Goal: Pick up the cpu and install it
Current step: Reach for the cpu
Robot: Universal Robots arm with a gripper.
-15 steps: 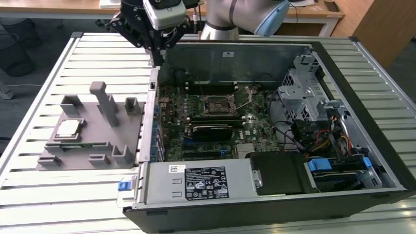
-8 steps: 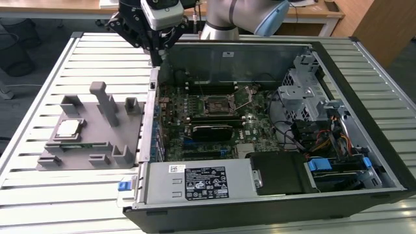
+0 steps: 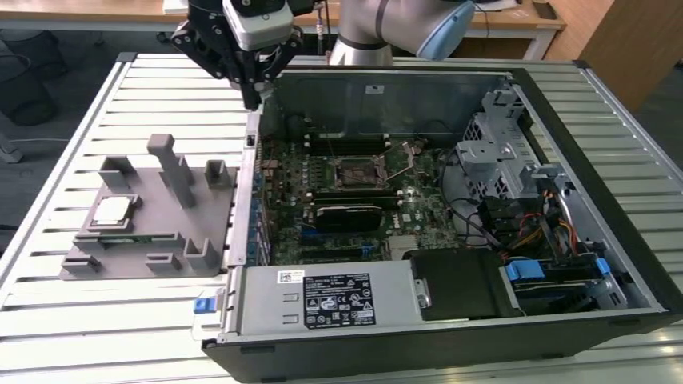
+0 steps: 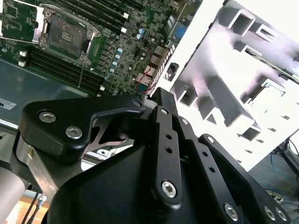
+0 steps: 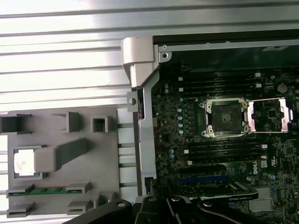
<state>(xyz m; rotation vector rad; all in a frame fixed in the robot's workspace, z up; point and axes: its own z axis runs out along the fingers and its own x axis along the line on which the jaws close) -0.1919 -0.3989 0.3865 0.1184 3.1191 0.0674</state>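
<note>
**Inspector A:** Where do we find the cpu [image 3: 112, 211]?

**Inspector B:** We find it lying flat in a square recess of the grey fixture [image 3: 149, 240], silver top upward. The fixture sits on the slatted worktop [image 3: 64, 320], just beside the open computer case [image 3: 427, 340] on the exterior view's left. The first wrist view shows the cpu in the same seat. Nothing touches it.

**Inspector A:** And the hand [image 3: 254, 98]?

**Inspector B:** In the exterior view we see it hanging over the far end of the case wall nearest the fixture, well apart from the cpu. Its fingers taper to a single tip, so we judge them pressed together, with nothing between them.

**Inspector A:** The socket [image 5: 226, 117]?

**Inspector B:** In the first wrist view we note its metal retaining frame [image 5: 270, 114] swung open to one side, leaving the dark contact bed exposed.
</note>
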